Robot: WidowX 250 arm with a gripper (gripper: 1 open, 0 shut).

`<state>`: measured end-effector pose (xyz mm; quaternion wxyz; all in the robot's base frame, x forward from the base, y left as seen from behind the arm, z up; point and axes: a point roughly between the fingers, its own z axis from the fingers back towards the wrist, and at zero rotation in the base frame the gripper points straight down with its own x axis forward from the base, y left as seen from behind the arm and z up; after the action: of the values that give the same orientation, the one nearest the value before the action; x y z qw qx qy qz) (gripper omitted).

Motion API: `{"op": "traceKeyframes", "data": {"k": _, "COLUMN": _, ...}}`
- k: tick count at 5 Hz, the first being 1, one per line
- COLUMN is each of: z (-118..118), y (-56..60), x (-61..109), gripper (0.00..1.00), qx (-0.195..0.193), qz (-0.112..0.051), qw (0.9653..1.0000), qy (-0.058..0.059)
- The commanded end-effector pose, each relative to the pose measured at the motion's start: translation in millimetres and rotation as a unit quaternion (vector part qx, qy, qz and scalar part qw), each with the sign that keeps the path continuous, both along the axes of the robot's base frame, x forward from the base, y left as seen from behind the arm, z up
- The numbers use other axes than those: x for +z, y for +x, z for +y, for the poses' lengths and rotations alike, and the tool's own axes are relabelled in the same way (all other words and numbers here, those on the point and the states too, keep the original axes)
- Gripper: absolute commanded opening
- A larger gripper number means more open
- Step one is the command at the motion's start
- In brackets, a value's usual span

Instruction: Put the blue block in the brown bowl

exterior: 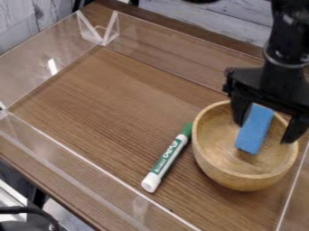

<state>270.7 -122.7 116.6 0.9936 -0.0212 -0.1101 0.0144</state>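
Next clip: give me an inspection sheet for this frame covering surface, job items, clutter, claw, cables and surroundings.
Surface: wood-grain table, walled by a clear tray edge.
Job items: blue block lies inside the bowl, leaning on its far wall; bowl sits at the table's right side.
Clutter: green-and-white marker lies on the table just left of the bowl, apart from it.
Claw: claw is open above the bowl, fingers either side of the block's top, not gripping it.
Cables: black cable at the bottom-left corner, outside the tray.
Surroundings: clear folded stand at the far left corner; whitewashed wood planks behind the table; other gear at the lower left.
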Motion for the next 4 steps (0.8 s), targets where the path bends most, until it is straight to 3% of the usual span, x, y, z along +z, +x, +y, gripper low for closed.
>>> {"op": "traceKeyframes", "data": {"k": 1, "z": 2, "y": 7.2, "x": 44.1, "gripper": 1.0, "qx": 0.01, "qz": -0.047, "qw": 0.9985, "qy": -0.025}}
{"op": "traceKeyframes", "data": {"k": 2, "z": 5, "y": 4.2, "x": 57.4, "gripper": 1.0, "qx": 0.006, "qz": -0.054, "qw": 0.9982, "qy": -0.026}}
{"op": "traceKeyframes", "data": {"k": 4, "z": 3, "y": -0.6, "x": 60.2, "gripper": 1.0, "qx": -0.002, "qz": -0.057, "qw": 0.998, "qy": -0.027}}
